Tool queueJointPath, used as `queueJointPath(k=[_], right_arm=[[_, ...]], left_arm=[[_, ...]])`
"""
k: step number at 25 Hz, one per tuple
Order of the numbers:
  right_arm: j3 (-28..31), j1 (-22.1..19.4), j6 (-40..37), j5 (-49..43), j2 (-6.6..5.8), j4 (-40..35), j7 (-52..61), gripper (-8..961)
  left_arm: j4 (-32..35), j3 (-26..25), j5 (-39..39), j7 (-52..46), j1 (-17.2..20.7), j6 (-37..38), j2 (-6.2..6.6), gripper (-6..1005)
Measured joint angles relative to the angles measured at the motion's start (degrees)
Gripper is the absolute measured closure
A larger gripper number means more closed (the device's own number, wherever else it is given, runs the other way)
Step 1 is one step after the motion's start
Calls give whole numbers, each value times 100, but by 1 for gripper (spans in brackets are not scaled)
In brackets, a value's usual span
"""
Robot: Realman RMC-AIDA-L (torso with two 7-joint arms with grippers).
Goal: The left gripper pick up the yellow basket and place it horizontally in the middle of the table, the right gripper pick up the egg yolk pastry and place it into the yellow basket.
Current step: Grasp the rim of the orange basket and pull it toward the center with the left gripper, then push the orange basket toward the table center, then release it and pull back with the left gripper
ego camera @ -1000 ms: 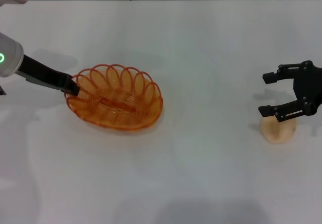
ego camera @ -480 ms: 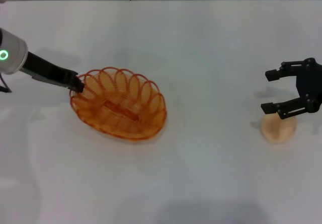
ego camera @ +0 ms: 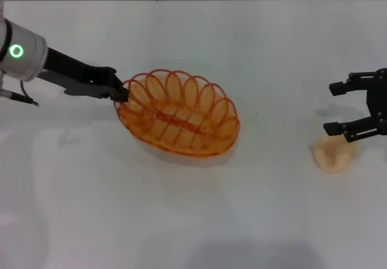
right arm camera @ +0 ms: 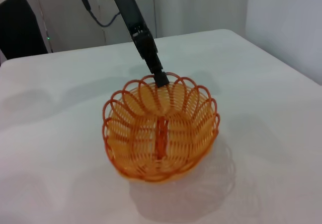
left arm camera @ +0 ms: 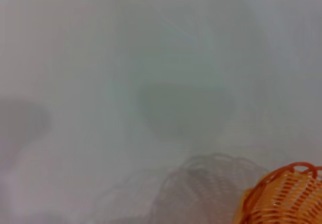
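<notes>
Yellow basket (ego camera: 178,121): oval, orange-yellow, see-through wire weave with a looped scalloped rim and a ribbed bottom that has a darker strip running along its middle. In the head view it sits left of the table's centre, its long axis slanting from upper left down to lower right. A shadow spreads under it on the white table (ego camera: 199,220); the right wrist view shows that shadow offset from the basket (right arm camera: 161,133), so it seems lifted or tilted, though contact with the surface cannot be judged for certain. The left wrist view catches only a bit of rim (left arm camera: 284,196) in one corner, above the basket's own shadow.

Left gripper (ego camera: 121,92): black claw at the end of a black arm with a green ring light on the pale segment. Fingers closed together on the rim at the basket's left end; the right wrist view shows the same pinch on one rim loop (right arm camera: 161,79).

Egg yolk pastry (ego camera: 334,154): small, round, pale cream-beige, lying on the table at the far right, well apart from the basket.

Right gripper (ego camera: 357,107): black claw just above the pastry on the far side. Fingers spread wide apart, holding nothing; the lower fingertip (ego camera: 334,128) overlaps the pastry's top edge in the head view, contact not determinable.
</notes>
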Motion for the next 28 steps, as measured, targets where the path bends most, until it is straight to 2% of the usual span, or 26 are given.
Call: queueJointPath(k=[8,16,28], right_arm=[[-13,-112,-14,21,58,-146,-185,158],[-48,-125,-34,-4,88,-167,-234,162],[-48,-138,-99,-12,105,-168,-306,169]], left_arm=[[-63,43,-40,-1067,-50,163,-130,932],[-63,20,-179,-1697,98,25,-376,932],[-206,70,-194,-1826,70,-206,-417,932]])
